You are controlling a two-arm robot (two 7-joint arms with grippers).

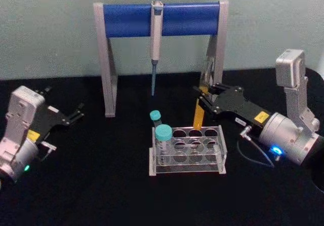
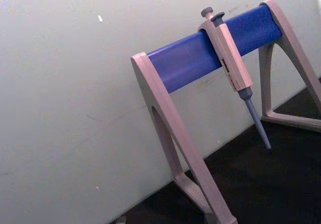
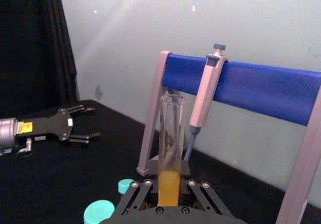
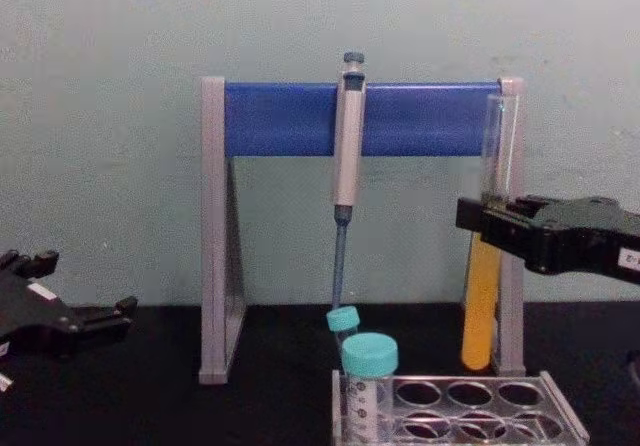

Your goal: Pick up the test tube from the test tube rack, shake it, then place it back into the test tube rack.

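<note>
- Tube [image 4: 482, 306] hung upright at right centre of chest view, clear above rack [image 1: 187, 169].
- Right gripper [image 4: 492, 224] clamped on its middle; left gripper [image 1: 78, 112] idle, jaws spread, left edge.
- Risk: uncapped; hard shaking could slosh liquid out.

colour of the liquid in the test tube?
Orange-yellow, in the lower half of the test tube; clearest in the chest view.

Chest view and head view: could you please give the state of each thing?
test tube rack: resting flat, most holes empty.
vials: capped, standing in the rack.
test tube: uncapped, upright, held above the rack.
right gripper: fingers shut on the test tube.
left gripper: fingers open, idle.
pipette: hanging on its stand.
</note>
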